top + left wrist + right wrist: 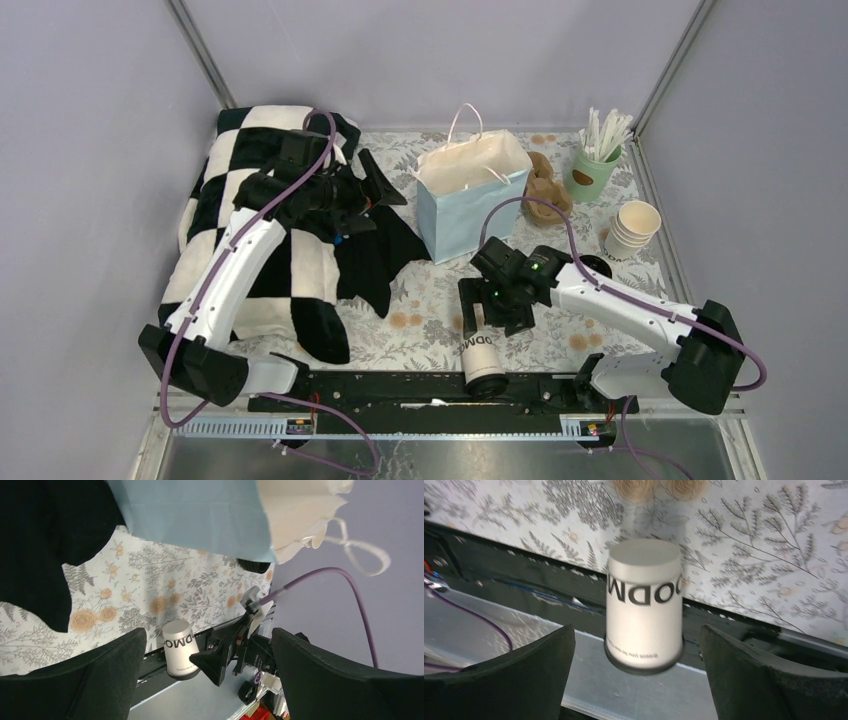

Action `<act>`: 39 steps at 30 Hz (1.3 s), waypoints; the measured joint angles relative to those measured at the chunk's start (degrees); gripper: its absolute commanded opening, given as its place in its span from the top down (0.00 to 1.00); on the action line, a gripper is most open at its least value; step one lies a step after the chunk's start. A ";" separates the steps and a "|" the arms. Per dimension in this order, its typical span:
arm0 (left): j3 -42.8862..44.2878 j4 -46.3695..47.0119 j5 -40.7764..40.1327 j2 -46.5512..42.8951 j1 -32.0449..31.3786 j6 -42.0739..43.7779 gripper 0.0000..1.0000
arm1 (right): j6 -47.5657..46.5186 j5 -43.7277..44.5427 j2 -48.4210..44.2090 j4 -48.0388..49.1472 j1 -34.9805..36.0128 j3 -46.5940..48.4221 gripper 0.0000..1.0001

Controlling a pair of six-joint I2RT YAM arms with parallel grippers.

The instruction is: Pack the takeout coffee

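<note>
flowered cloth covers the table between plain lilac walls; at its near edge the takeout coffee (482,355) seems to lie on its side, its black lid (489,386) toward the dark rail (400,385) and its white bottom toward the middle of the table, the printed letters up; the right gripper (636,630) hangs directly over it with the jaws wide apart, one finger on each side of the cup and neither touching it, so nothing is held; the step in hand is, i judge, the approach for picking up the cup; the next move calls for lowering a little, closing on the paper body and not on the lid, and pressing softly, because such a cup can dent or roll; farther back the light blue paper bag (470,205) stands upright with its mouth open, well apart from the cup; the left gripper (208,635) is beside the bag, over the black and white checkered blanket (270,260), also wide open and empty; at the far right a stack of cream cups (632,228) stands unused.
</note>
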 measured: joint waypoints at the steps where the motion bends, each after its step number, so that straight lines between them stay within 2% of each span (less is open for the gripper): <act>1: -0.87 -0.04 -0.07 -0.22 0.00 0.11 0.01 | 1.46 0.00 -0.02 1.44 0.02 -0.81 0.00; 7: -5.44 -1.16 -0.17 -1.05 -0.07 0.17 0.01 | 8.55 0.35 0.48 9.70 0.20 -5.62 0.00; 15: -7.41 -2.19 -0.17 -5.88 -0.33 0.24 0.02 | 10.21 4.09 5.66 11.26 2.80 -6.25 0.06; 27: -7.56 -2.49 0.04 -8.20 -0.39 0.85 0.02 | 10.62 7.08 9.53 12.13 5.55 -6.91 0.20; 31: -7.56 -2.56 0.20 -8.20 -0.39 1.25 0.01 | 11.10 7.67 9.77 12.41 5.60 -6.95 0.32; 39: -7.48 -3.56 0.57 -8.20 -0.39 2.27 0.01 | 11.82 9.86 9.70 9.81 5.64 -5.16 0.36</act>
